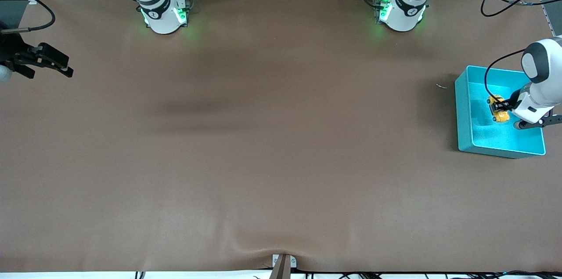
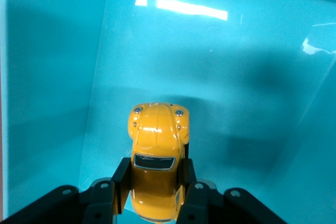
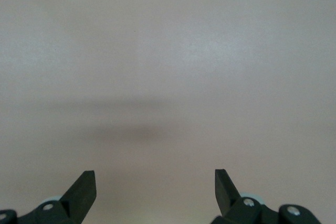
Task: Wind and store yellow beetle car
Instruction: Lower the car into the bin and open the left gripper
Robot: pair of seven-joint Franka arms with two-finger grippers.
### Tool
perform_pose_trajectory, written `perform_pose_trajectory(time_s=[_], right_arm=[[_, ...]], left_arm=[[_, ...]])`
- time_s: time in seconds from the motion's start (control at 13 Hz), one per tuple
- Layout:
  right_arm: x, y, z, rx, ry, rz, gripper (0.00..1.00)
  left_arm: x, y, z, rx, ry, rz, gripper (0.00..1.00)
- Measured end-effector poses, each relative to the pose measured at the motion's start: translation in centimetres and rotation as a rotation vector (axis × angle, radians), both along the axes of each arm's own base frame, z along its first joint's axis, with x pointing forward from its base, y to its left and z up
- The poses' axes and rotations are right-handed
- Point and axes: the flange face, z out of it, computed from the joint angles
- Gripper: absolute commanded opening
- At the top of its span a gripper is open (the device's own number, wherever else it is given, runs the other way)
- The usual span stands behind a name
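The left claw (image 2: 152, 192) is clamped on the yellow beetle car (image 2: 156, 156), its two fingers (image 2: 122, 182) pressed against the car's sides. It holds the car inside the turquoise bin (image 1: 463, 107), low over the bin's floor at the left arm's end of the bench (image 1: 263, 160). I judge this the storing step, close to done; the next move calls for setting the wheels down on the bin floor, then spreading the fingers and lifting straight out without nudging the car. The right claw (image 3: 155, 190) waits, jaws wide apart and empty, over bare bench at the right arm's end. No brand, label or writing is readable.
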Motion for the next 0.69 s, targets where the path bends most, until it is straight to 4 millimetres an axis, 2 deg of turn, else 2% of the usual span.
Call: perform_pose_trajectory(time_s=[0.15,0.46,0.54,0.62,0.69], right_arm=[[0.0,-0.5,0.0,0.0,0.0,-0.011,1.0],[0.0,-1.0,0.0,0.0,0.001,-0.02,1.0],[0.0,-0.9,0.0,0.0,0.001,-0.02,1.0],[-0.1,-0.9,0.0,0.0,0.002,-0.02,1.0],[-0.1,-0.9,0.0,0.0,0.002,-0.02,1.0]], left_arm=[[-0.3,0.6,-0.8,-0.002,0.0,0.005,0.13],[-0.2,0.4,-2.6,-0.015,0.0,-0.003,0.19],[-0.2,0.3,-3.0,-0.018,0.004,-0.003,0.24],[-0.2,0.3,-3.4,-0.021,0.009,-0.004,0.35],[-0.3,0.3,-3.8,-0.024,0.014,-0.004,0.54]])
